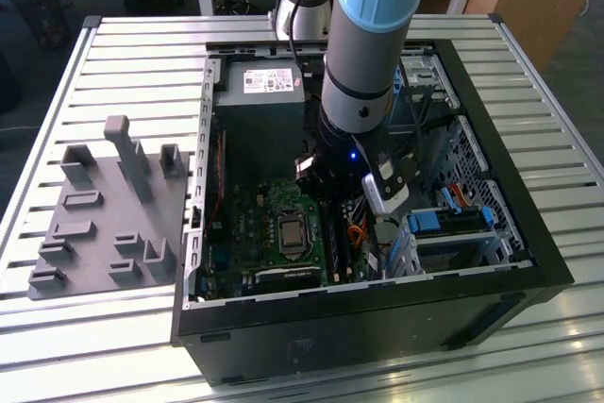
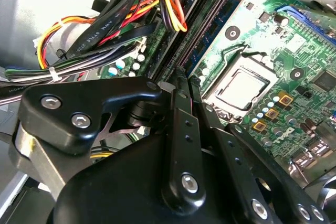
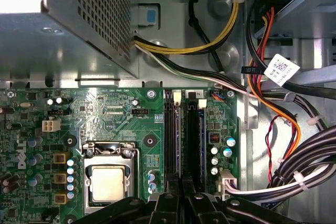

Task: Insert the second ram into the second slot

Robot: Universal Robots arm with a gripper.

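Legible text "DELL" on the motherboard; printed labels on power supply and cable tag.

The arm reached steeply down from above, its grey forearm nearly upright and a small blue light glowing at the wrist. The black gripper hung low (its fingers drawn close together, almost parallel), pointed straight downward.

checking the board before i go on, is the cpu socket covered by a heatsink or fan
No, in the first wrist view the cpu socket lies bare under its metal frame.
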